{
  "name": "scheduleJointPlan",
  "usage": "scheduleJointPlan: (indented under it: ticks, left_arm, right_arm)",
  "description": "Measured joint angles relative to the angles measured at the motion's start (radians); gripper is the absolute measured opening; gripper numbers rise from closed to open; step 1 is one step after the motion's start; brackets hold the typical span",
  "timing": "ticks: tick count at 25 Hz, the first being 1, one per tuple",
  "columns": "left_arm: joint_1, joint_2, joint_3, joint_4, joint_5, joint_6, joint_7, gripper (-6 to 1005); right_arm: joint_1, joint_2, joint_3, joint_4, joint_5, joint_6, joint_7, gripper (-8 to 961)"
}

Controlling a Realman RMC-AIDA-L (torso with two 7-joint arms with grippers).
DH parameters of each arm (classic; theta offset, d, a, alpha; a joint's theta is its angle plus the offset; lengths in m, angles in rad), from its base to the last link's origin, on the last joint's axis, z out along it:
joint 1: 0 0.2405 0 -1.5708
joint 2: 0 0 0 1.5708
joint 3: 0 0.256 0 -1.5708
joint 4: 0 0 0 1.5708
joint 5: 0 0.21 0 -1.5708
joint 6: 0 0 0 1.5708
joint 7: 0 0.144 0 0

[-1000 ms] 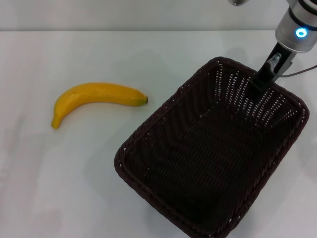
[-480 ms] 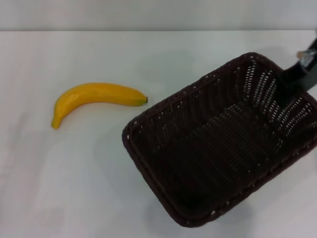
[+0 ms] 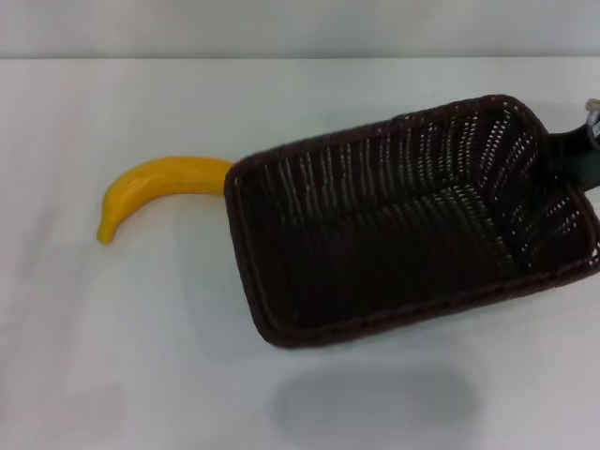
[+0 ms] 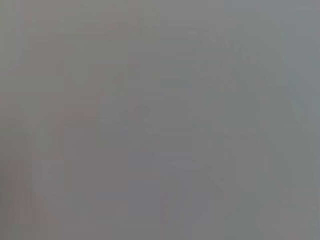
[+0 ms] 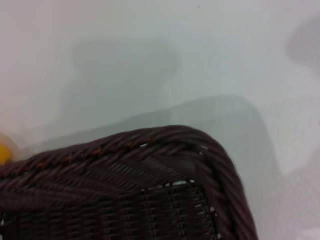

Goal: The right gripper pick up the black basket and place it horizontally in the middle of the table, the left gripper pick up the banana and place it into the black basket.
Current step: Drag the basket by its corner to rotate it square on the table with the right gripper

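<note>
The black basket (image 3: 281, 197) hangs tilted in the air over the table (image 3: 131, 356), its long side lying across the head view. My right gripper (image 3: 574, 157) is at the far right edge, shut on the basket's right-hand end wall. The banana (image 3: 155, 183) lies on the table at the left; the basket's left corner hides its right end. In the right wrist view I see a braided rim corner of the basket (image 5: 150, 142) and a sliver of the banana (image 5: 4, 150). My left gripper is out of view; the left wrist view is plain grey.
A shadow (image 3: 375, 403) falls on the table below the basket, near the front edge. The table's back edge (image 3: 281, 58) meets a pale wall.
My right gripper has lifted the basket and swung it from a diagonal to a nearly crosswise lie. The basket's left corner now covers the banana's right tip. The banana has not moved.
</note>
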Motion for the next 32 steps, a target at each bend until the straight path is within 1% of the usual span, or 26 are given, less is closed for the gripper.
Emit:
scheduleJointPlan:
  ticks: [3,5,7,9,13,18,22,26,29,32]
  left_arm:
    - [-0.014,0.002,-0.025,0.008,-0.001,0.018,0.009,877]
    - [-0.021,0.005,-0.031,0.018,-0.004,0.034,0.009,877]
    - [-0.024,0.007,-0.031,0.034,-0.005,0.048,0.009,877]
    - [-0.027,0.008,-0.031,0.046,-0.004,0.057,0.010,877]
    - [-0.038,0.020,-0.031,0.050,-0.007,0.069,0.014,877]
    - [-0.055,0.033,-0.033,0.050,-0.009,0.101,0.015,877]
    - [-0.063,0.036,-0.033,0.055,-0.009,0.121,0.016,877]
    - [-0.063,0.037,-0.033,0.065,-0.009,0.130,0.019,876]
    - [-0.061,0.035,-0.033,0.072,-0.006,0.131,0.020,876]
    - [-0.059,0.032,-0.033,0.073,-0.003,0.131,0.021,876]
  right_arm:
    - [-0.005,0.003,-0.048,-0.012,0.027,-0.013,0.053,131]
    - [-0.014,0.002,-0.113,-0.021,0.078,-0.036,0.109,130]
    - [-0.030,-0.002,-0.205,-0.038,0.140,-0.065,0.184,130]
    - [-0.039,-0.003,-0.260,-0.052,0.171,-0.076,0.245,130]
    - [-0.042,-0.003,-0.332,-0.088,0.181,-0.074,0.342,129]
    - [-0.044,-0.004,-0.442,-0.143,0.175,-0.075,0.375,128]
    - [-0.037,-0.004,-0.464,-0.128,0.184,-0.075,0.356,127]
    - [-0.039,-0.001,-0.470,-0.140,0.252,-0.090,0.307,126]
    - [-0.042,-0.008,-0.468,-0.144,0.261,-0.088,0.302,129]
    - [-0.038,-0.014,-0.460,-0.122,0.243,-0.083,0.289,132]
